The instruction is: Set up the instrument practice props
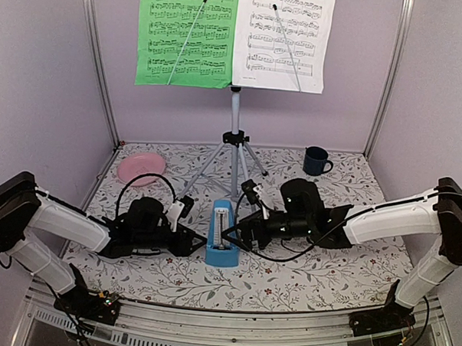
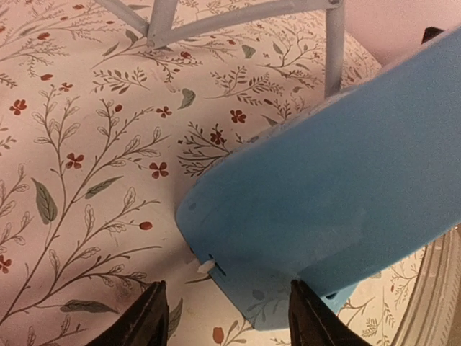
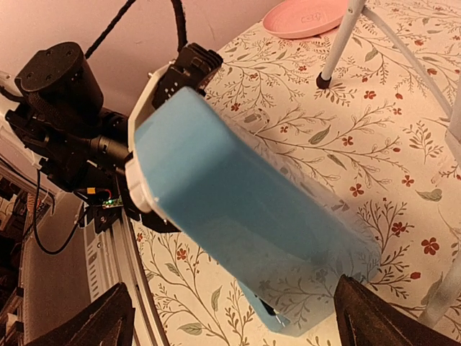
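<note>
Centrally, metronome [image 1: 219, 241] btwn left hand [image 2: 229, 321], right hand [image 3: 241, 317], sheet music [image 1: 164, 32] txt illegible

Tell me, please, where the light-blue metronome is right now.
In the top view, the metronome stands at the table's near middle, between the left gripper and right gripper, just in front of the music stand's tripod.

The pages [image 1: 187, 37] run off the top edge and hide only the top of the stand [image 1: 235, 116]; their notes are too small to read. Close up, the metronome [image 2: 346, 187] is cut at the right, its corner perhaps touching a left finger [image 2: 311, 324]. The plate [image 3: 302, 16] is clipped.
</note>
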`<state>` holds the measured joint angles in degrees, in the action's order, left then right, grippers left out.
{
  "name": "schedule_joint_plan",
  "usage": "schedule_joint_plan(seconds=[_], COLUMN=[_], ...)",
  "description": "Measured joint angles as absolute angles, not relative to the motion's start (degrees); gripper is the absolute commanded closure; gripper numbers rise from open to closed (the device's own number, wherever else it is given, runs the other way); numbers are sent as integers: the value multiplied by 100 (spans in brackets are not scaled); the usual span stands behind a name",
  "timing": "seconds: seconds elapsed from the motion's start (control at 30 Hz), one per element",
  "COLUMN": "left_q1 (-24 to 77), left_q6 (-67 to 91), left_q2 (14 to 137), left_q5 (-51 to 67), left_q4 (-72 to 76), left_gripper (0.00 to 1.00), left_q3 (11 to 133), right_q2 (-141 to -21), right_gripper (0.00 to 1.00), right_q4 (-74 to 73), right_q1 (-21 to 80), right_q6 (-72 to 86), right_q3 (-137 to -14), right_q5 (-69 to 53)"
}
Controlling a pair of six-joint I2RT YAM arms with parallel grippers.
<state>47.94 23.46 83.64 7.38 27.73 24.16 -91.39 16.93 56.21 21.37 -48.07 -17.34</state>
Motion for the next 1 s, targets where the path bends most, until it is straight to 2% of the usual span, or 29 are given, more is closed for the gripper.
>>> schedule_joint_plan(seconds=[0.37, 0.73, 0.8, 1.0], left_q1=[4980, 5000, 5002, 5004], left_q6=[2495, 2440, 2410, 2362], left_q2=[8447, 8447, 8447, 8447], left_q5=[530, 388, 388, 381], left_q4=[2851, 2840, 2840, 2838], left_gripper=[43, 44, 44, 44], left_q3=[2510, 2569, 2598, 2633], right_q2=[-9411, -9406, -9380, -9308], right_gripper=[15, 46, 46, 25], right_q4=[1544, 1415, 1420, 1372], right_q1=[5684, 5732, 5734, 5736], right_q6=[2233, 2213, 2185, 2167], right_q3=[-5422, -5426, -5398, -5260], right_q5=[-1007, -722, -703, -744])
